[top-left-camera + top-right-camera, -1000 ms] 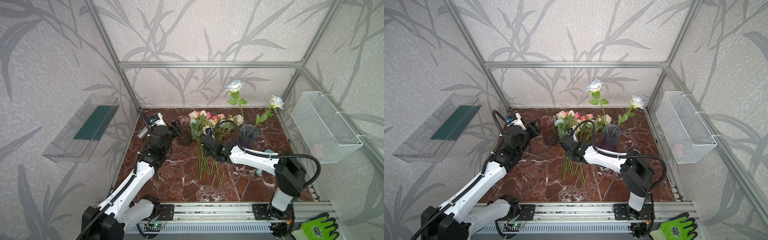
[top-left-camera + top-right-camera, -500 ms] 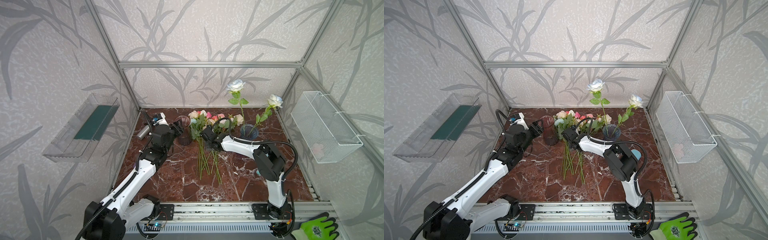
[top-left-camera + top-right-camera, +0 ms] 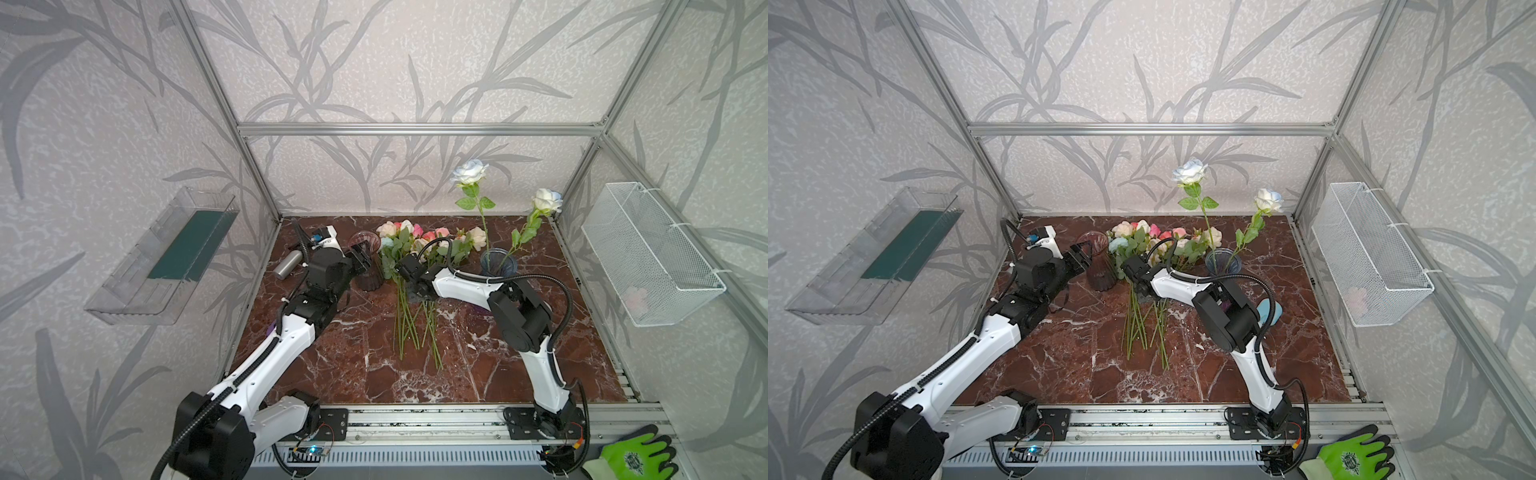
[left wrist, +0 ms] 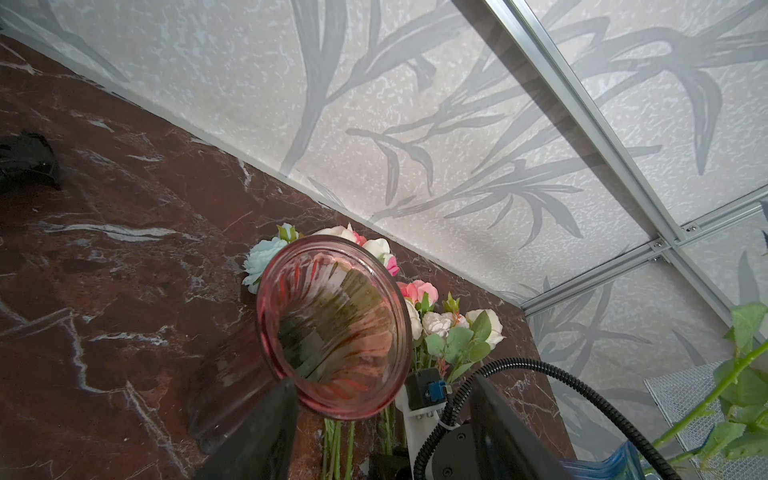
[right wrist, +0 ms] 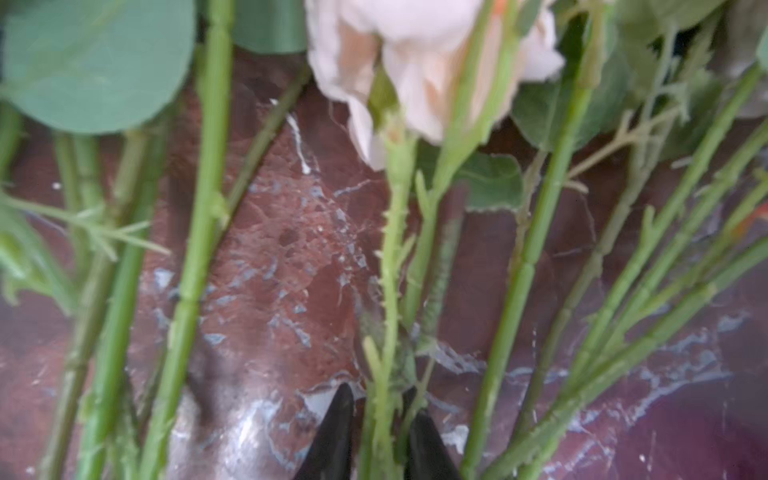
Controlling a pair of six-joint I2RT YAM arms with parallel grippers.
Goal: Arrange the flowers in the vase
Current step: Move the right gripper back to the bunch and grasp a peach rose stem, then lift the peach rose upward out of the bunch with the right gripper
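The flowers (image 3: 419, 247) lie in a heap on the marble floor, heads to the back and green stems (image 3: 409, 324) toward the front. Two white-blue roses (image 3: 469, 172) (image 3: 547, 200) stand in a blue glass vase (image 3: 498, 262). My right gripper (image 3: 417, 289) (image 5: 380, 399) points down into the heap, closing on a thorny stem below a pale peach head (image 5: 415, 62). A pink ribbed vase (image 3: 368, 270) (image 4: 332, 328) stands empty left of the heap. My left gripper (image 3: 360, 254) (image 4: 382, 384) is open at its rim, one finger (image 4: 270, 419) against the glass.
A white wire basket (image 3: 648, 253) hangs on the right wall and a clear tray (image 3: 166, 257) on the left wall. A silver cylinder (image 3: 286, 264) lies at the back left. A pale blue object (image 3: 1268, 313) sits behind my right elbow. A green glove (image 3: 636, 457) lies outside the front rail.
The right arm folded its elbow in and lowered its gripper into the stems, and its jaws narrowed onto a stem. The left gripper edged slightly closer to the pink vase.
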